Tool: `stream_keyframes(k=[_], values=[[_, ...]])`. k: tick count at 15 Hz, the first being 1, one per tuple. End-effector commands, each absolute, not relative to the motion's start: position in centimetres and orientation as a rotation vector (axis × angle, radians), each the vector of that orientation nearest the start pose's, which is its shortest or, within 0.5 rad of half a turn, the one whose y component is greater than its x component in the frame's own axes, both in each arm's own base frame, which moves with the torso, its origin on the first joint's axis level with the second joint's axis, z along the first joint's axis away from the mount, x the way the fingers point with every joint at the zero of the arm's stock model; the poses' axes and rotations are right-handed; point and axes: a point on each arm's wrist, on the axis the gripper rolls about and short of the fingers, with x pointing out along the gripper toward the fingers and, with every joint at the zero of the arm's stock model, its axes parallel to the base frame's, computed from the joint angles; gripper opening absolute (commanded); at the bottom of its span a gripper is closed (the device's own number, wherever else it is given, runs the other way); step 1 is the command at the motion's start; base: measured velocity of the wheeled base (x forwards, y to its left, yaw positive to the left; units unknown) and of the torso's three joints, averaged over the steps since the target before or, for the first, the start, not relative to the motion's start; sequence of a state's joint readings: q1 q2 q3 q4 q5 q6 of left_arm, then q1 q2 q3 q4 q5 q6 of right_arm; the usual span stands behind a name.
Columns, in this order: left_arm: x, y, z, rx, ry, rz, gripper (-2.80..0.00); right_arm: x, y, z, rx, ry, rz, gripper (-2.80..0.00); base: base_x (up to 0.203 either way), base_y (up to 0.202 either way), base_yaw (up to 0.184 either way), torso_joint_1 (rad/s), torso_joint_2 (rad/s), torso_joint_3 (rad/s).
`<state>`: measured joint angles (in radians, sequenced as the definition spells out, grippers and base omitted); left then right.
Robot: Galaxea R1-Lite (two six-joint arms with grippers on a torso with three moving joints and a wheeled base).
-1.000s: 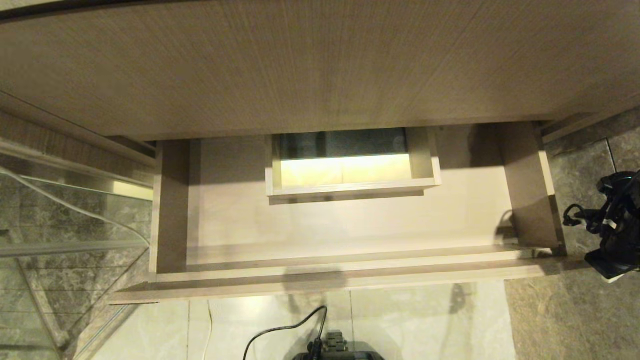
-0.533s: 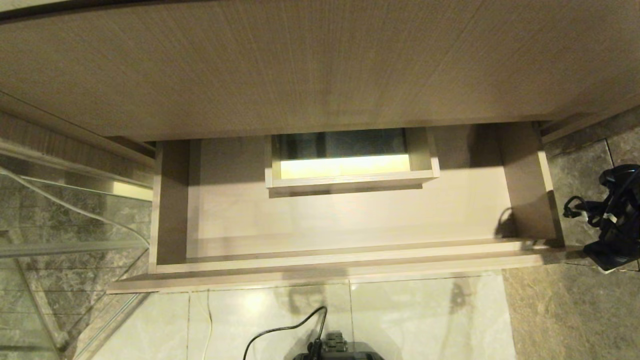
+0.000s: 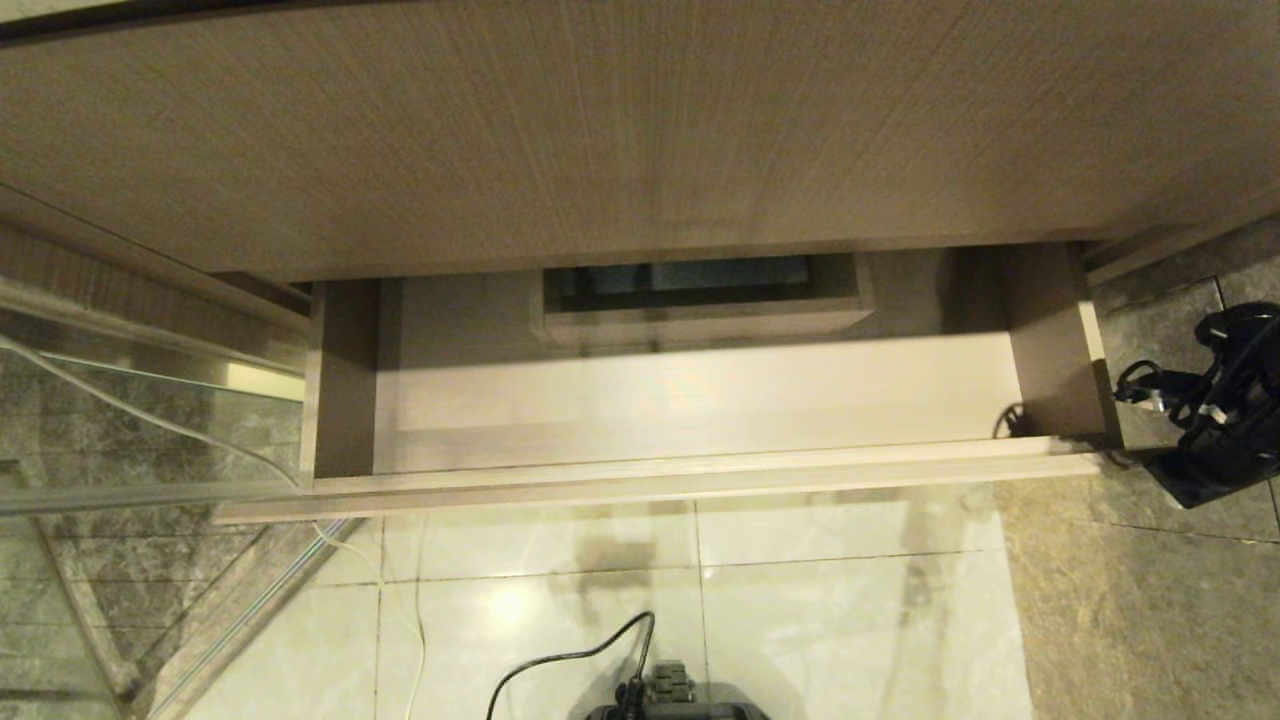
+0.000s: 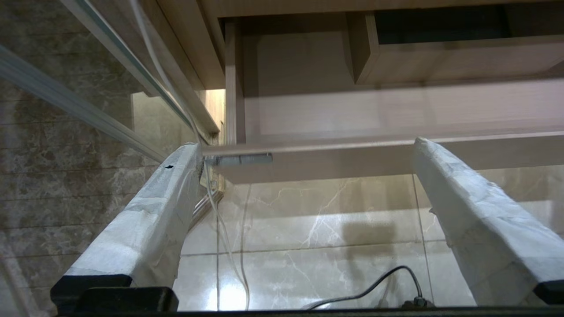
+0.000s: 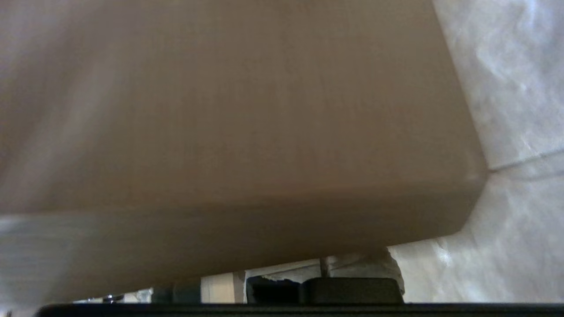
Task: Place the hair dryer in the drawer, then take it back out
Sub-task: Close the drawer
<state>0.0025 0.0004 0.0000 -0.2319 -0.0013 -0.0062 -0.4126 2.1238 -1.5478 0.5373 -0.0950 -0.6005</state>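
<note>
My right gripper (image 3: 1160,425), fingers closed and holding nothing, sits at the right end of the wide, shallow, beige wood-grain drawer's (image 3: 700,400) front; drawer half open, hair dryer unseen, left gripper (image 4: 304,149) parked, fingers apart.

The drawer (image 3: 690,400) is left open from above; its rear is blocked by the overhanging cabinet panel (image 3: 640,130) and boxed cut-out (image 3: 700,310).
</note>
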Motion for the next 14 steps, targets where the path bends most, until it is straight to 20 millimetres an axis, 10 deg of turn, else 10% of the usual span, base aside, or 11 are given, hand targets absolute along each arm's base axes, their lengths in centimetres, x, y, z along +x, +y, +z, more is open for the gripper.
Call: stream_keyframes(k=[1,14], values=[[-2.2,0.0,8.8,-0.006,-0.193,0.001,0.00,35.7,-15.9,13.7,-0.350,1.194,-0.102,-2.80,0.000,0.000,0.000,0.000,0.00,0.000],[-2.2,0.0,8.8,-0.007,-0.193,0.001,0.00,36.0,-16.1,17.9,-0.459,1.023,-0.015,-2.80,0.000,0.000,0.000,0.000,0.00,0.000]])
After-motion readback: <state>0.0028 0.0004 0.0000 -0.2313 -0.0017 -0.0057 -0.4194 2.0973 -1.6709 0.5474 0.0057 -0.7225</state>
